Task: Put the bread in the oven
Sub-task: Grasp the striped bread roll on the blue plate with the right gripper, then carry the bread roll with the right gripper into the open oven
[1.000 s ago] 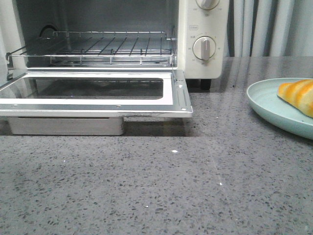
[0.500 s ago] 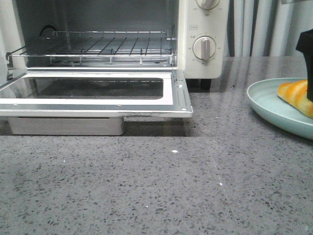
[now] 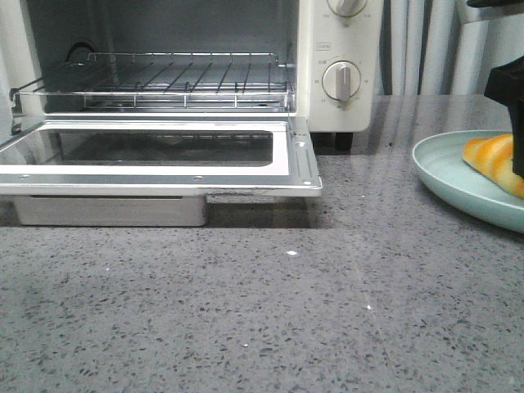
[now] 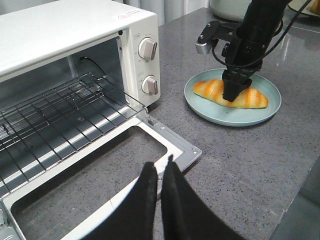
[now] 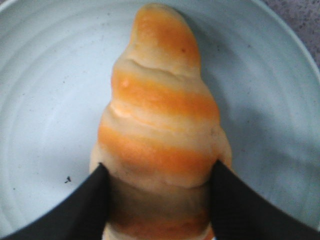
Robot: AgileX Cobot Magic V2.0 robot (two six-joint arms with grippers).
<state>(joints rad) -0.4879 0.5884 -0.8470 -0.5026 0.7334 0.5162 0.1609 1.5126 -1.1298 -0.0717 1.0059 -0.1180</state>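
The bread, a golden-orange striped roll, lies on a pale blue plate at the right of the counter. My right gripper has come down over its middle. The jaws are open, one black finger on each flank of the bread, close against its sides. In the front view only the roll's left end shows beside that gripper. The cream-white oven stands at the left with its door dropped flat and the wire rack bare. My left gripper hovers shut and empty over the door's corner.
The oven door juts out over the grey speckled counter toward me. Two knobs sit on the oven's right panel. A curtain hangs behind the plate.
The right arm has come into view from the right and lowered over the bread on the plate; earlier it did not show. Bread, plate and oven have not moved.
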